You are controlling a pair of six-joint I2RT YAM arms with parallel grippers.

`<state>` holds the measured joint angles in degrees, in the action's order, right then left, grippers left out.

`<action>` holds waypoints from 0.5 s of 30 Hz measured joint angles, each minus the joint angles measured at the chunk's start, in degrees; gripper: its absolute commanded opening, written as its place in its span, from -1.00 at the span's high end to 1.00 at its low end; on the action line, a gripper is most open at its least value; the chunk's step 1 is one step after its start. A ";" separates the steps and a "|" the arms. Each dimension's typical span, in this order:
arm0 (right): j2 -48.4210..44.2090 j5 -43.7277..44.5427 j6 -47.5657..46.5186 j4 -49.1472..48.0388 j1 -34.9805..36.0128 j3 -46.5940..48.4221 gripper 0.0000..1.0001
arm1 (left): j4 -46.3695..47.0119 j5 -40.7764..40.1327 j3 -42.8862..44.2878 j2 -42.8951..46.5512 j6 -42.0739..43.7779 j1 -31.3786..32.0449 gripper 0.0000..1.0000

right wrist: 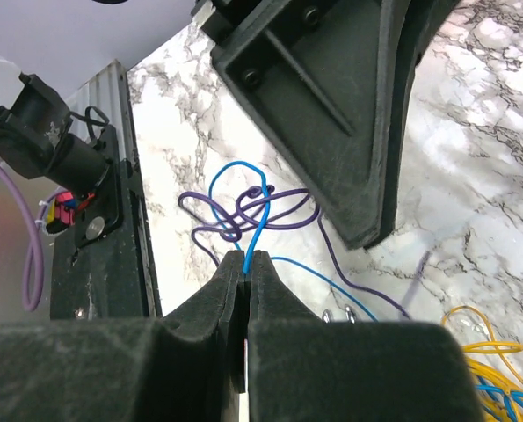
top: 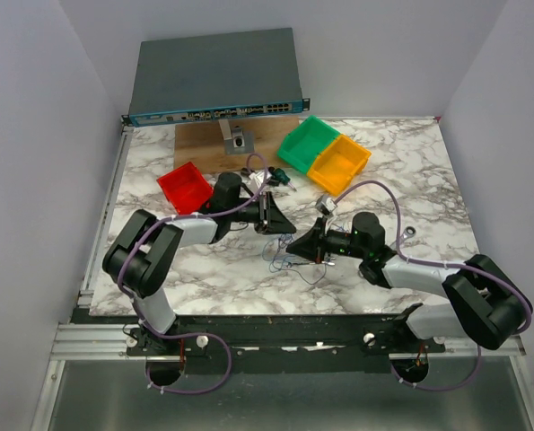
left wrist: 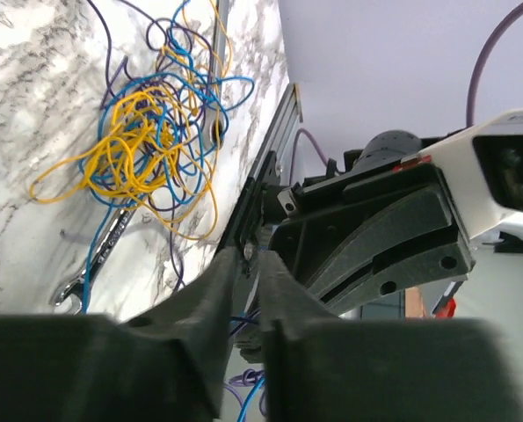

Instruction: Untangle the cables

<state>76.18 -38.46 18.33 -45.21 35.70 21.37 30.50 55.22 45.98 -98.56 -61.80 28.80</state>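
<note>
A tangle of thin yellow, blue and purple cables [left wrist: 147,132] lies on the marble table; from above it is a small cluster [top: 284,262] between the two grippers. My right gripper [right wrist: 248,257] is shut on a blue cable [right wrist: 254,215], which rises from the jaws into a knot with a purple cable [right wrist: 274,204]. The gripper also shows in the top view [top: 295,247]. My left gripper [left wrist: 248,257] hovers just beyond it [top: 283,224], jaws a narrow gap apart, with nothing seen held. Its finger [right wrist: 331,114] fills the top of the right wrist view.
A red bin [top: 188,187], a green bin [top: 310,144] and a yellow bin [top: 338,164] stand behind the grippers. A network switch [top: 217,76] and a wooden board [top: 204,144] are at the back. A small metal tool [left wrist: 98,259] lies by the tangle.
</note>
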 measured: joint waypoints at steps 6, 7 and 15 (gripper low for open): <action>-0.42 0.68 0.00 0.52 0.00 0.00 0.99 | 5.35 -0.63 -4.46 0.59 -3.06 -5.81 1.00; -0.79 1.60 0.02 0.83 0.00 0.00 0.99 | 5.60 -1.03 -5.55 1.05 -3.15 -6.82 1.00; -7.58 21.44 1.16 6.14 0.24 -0.39 0.99 | 0.31 -12.83 -14.73 20.00 2.51 -12.87 1.00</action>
<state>68.60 -17.02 19.49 -39.07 35.94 20.97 30.81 42.39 31.24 -78.56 -59.29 15.92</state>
